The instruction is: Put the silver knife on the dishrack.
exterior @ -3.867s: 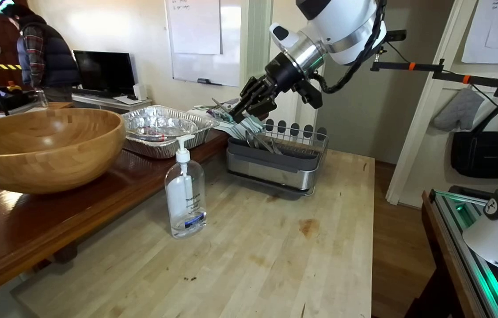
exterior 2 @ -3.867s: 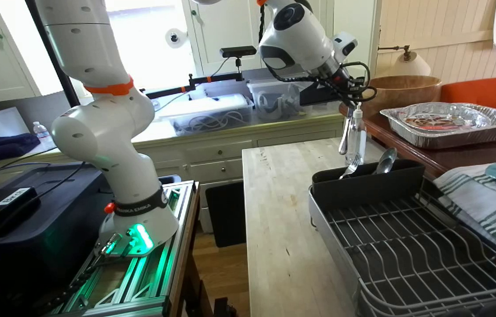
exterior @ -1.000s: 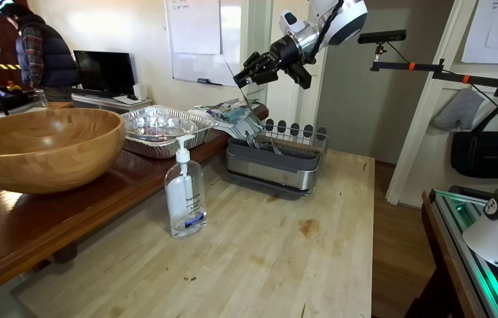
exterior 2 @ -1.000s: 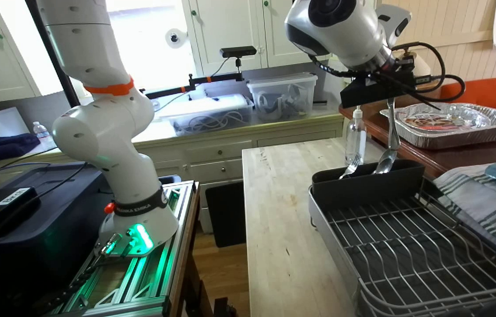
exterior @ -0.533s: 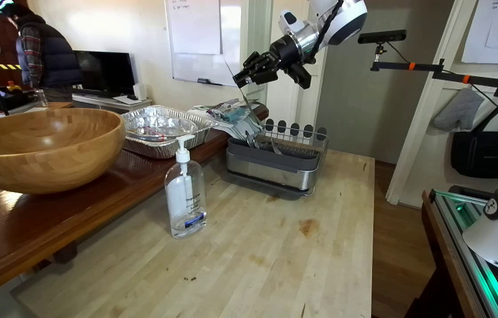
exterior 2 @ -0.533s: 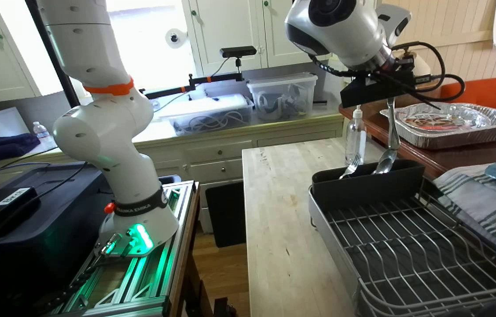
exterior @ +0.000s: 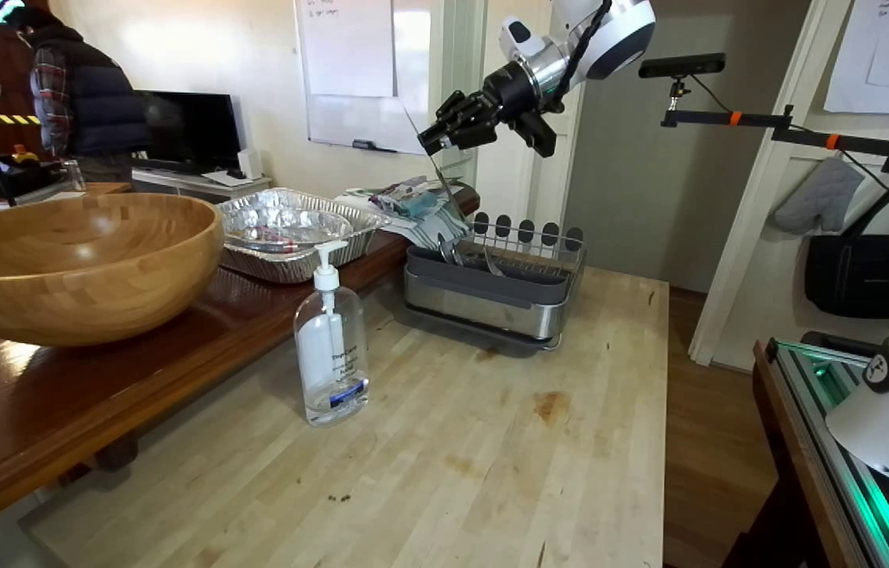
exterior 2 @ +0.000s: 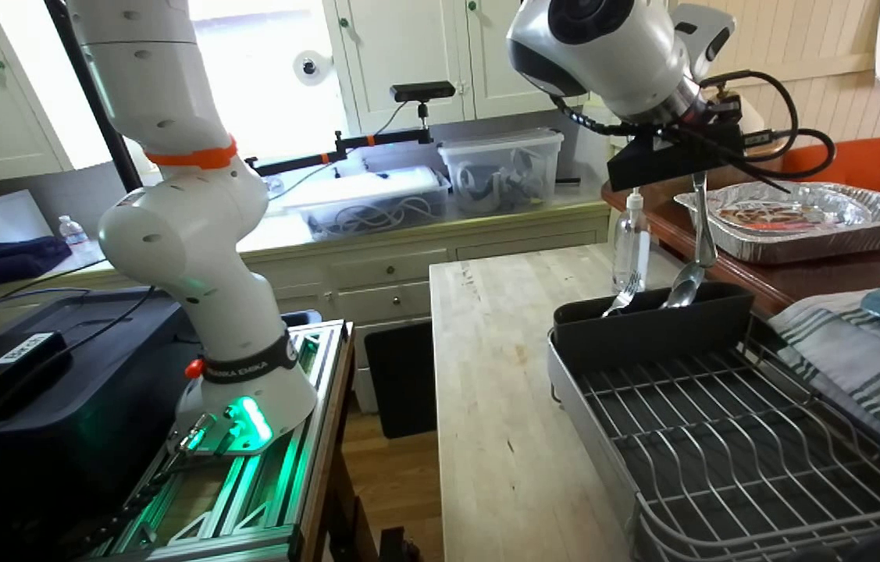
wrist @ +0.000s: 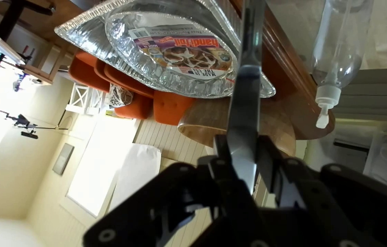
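My gripper [exterior: 435, 142] is shut on the silver knife [exterior: 410, 118], gripping it partway along its length. The knife hangs steeply tilted, and its lower part [exterior 2: 702, 226] shows below the wrist in an exterior view. In the wrist view the knife [wrist: 246, 96] runs up from between the fingertips of the gripper [wrist: 240, 144]. The dishrack [exterior: 507, 309] stands on the table, and its wire side [exterior 2: 589, 437] shows close up. The knife is above the far end of the dark cutlery caddy [exterior 2: 650, 337] in the dishrack. Whether it touches the spoon there is unclear.
The caddy holds a fork [exterior 2: 625, 295] and a spoon [exterior 2: 686, 285]. A clear pump bottle [exterior: 331, 355] stands in front of the dishrack. A foil tray [exterior: 282, 264], a wooden bowl [exterior: 81, 268] and a striped towel [exterior 2: 846, 336] lie on the brown table.
Since about four seconds ago, my gripper has carried the knife upward and away from the bottle, towards the dishrack's back. In the last second it has barely moved.
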